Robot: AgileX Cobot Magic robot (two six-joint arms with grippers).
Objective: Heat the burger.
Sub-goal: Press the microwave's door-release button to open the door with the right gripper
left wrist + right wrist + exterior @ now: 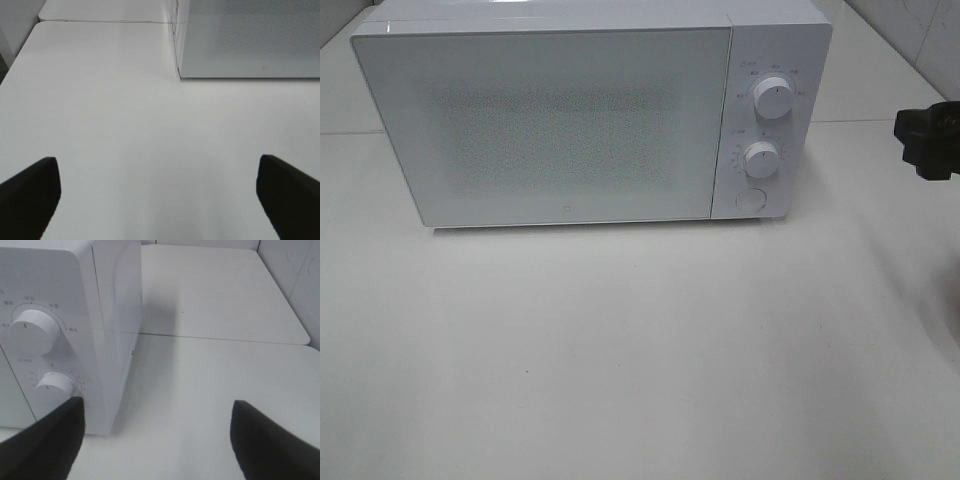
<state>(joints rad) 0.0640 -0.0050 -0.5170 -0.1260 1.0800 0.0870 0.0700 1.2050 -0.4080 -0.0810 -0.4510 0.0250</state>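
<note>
No burger shows in any view. The white microwave (570, 120) stands at the back of the table with its door shut; the speckled window shows nothing inside. Its panel carries an upper knob (774, 100), a lower knob (760, 157) and a round button (751, 199). My right gripper (157, 407) is open and empty, low over the table beside the microwave's right side (120, 315), with its fingers well away from the lower knob (55, 386). At the right edge of the high view its dark body (928, 140) shows. My left gripper (157, 165) is open and empty, facing the microwave's front left corner (180, 70).
The white tabletop (640, 350) stretches in front of the microwave. A seam between two table panels (220, 337) runs behind the right gripper. A tiled wall (920, 30) rises at the back right.
</note>
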